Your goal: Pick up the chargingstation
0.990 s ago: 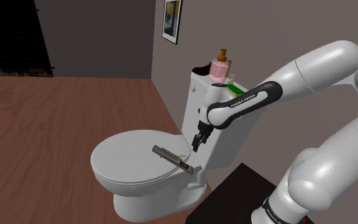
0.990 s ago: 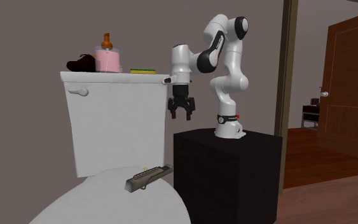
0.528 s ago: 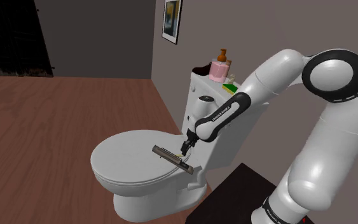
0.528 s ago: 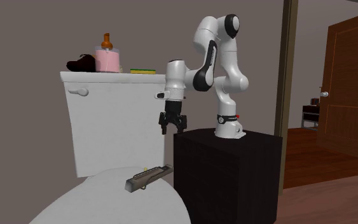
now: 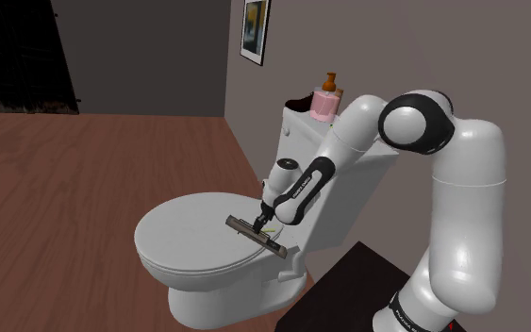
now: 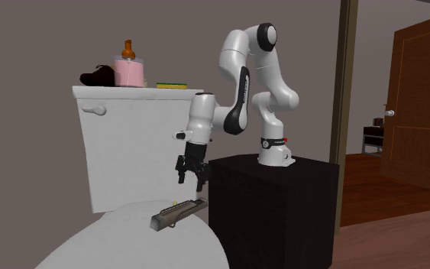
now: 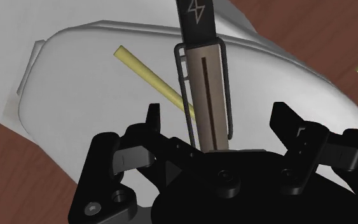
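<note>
Gripper (image 5: 262, 223): I am watching its fingers standing apart, hovering just over the brown end of the charging station (image 7: 204, 83) and gripping nothing. Charging station: long flat bar, lying on the closed white toilet lid (image 5: 183, 236), crossing a thin yellow stick (image 7: 147, 70). Pink bottle (image 6: 128, 72) sitting on the tank.

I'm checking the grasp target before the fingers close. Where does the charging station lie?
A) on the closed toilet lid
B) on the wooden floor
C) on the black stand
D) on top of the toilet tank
A: the long charging station lies flat on the closed white toilet lid, with the open gripper hovering over it.
</note>
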Available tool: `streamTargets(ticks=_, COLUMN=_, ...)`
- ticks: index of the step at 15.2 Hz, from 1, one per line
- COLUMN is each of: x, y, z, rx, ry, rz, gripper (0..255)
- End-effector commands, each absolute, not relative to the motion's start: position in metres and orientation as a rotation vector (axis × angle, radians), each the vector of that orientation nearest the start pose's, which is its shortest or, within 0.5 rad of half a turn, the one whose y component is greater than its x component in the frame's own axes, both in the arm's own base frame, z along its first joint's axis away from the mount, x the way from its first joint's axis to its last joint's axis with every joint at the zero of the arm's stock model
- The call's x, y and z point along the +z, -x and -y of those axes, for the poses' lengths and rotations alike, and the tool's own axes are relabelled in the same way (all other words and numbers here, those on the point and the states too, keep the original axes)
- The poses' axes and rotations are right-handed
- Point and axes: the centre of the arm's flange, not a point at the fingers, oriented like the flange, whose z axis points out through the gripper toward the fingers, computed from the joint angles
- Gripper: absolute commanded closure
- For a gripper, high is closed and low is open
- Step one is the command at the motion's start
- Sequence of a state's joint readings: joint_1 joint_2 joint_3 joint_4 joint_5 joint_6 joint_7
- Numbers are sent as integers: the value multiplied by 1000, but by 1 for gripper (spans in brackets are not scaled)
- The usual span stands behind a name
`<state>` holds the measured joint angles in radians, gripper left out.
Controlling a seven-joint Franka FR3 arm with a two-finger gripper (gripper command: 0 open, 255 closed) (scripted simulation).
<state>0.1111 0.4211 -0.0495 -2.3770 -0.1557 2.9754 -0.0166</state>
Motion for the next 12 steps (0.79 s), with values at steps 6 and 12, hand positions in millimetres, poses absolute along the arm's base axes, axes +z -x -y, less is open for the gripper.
streamTargets(ticks=6, x=119, y=-532, z=-45, rx=-324, ry=3170, rz=395, gripper=0)
streamTargets(ticks=12, x=100, y=-532, z=-45, rx=-324, ry=3170, rz=395, gripper=255)
